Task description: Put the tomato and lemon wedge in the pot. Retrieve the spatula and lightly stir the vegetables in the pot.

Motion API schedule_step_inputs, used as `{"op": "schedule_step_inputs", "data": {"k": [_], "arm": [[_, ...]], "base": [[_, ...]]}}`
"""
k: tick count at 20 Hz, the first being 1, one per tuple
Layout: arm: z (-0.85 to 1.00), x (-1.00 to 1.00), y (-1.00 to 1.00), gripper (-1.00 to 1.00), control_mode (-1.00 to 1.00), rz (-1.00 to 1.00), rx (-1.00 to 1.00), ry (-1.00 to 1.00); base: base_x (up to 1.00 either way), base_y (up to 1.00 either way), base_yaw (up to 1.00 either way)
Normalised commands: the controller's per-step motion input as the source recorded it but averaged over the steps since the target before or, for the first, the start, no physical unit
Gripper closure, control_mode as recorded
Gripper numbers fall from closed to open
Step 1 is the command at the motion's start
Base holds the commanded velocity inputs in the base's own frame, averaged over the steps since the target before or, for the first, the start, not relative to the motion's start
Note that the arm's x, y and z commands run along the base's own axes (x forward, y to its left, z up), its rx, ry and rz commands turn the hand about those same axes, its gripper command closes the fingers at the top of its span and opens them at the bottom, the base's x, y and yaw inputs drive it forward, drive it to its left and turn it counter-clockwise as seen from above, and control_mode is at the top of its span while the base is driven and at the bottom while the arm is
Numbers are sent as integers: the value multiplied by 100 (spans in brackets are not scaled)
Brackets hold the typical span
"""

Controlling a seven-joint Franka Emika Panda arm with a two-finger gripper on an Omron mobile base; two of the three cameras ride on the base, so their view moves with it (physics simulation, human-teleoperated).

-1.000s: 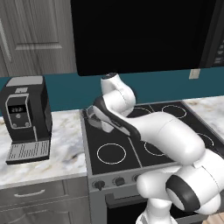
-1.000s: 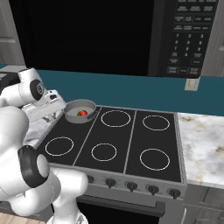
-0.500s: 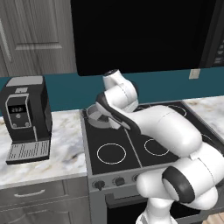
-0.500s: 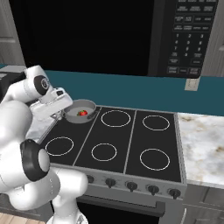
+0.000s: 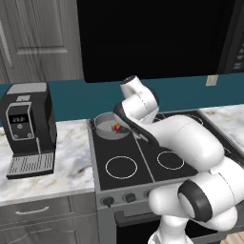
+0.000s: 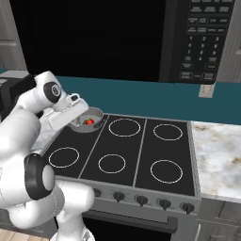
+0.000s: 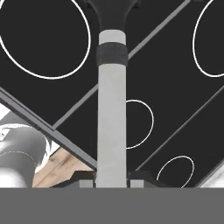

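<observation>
Left base view: I see the pot (image 5: 110,126) on the rear left burner of the black stove (image 5: 143,157), with the tomato (image 5: 117,127) lying inside it near the right wall. A pale speck next to the tomato may be the lemon wedge, but it is too small for me to confirm. The white arm (image 5: 176,138) bends over the stove and its hand sits beside the pot's right rim. A black coffee machine (image 5: 26,128) stands on the marble counter (image 5: 66,162), well apart to the left of the stove.

Right base view: the pot (image 6: 88,120) appears at the back left corner of the stove, the tomato (image 6: 88,121) red inside it, and the hand (image 6: 66,113) lies just left of the pot, partly covering its rim. A microwave (image 6: 202,37) hangs above on the right.

Hand view: I look along the spatula (image 7: 112,100), whose pale handle runs up the middle from the gripper (image 7: 112,180) to a black head at the top edge, over the stove's white burner rings. The jaws are pressed against the handle base, pinching it.
</observation>
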Motion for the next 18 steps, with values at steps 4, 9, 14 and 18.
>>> {"op": "schedule_step_inputs", "data": {"k": [4,9,14,18], "arm": [[-4,45,0,100,-100,5,0,0],[-1,43,0,100,-100,5,0,6],[-18,28,0,100,-100,4,-5,12],[1,28,0,100,-100,1,-4,3]], "base": [[0,0,0],[0,0,0],[0,0,0],[0,0,0]]}}
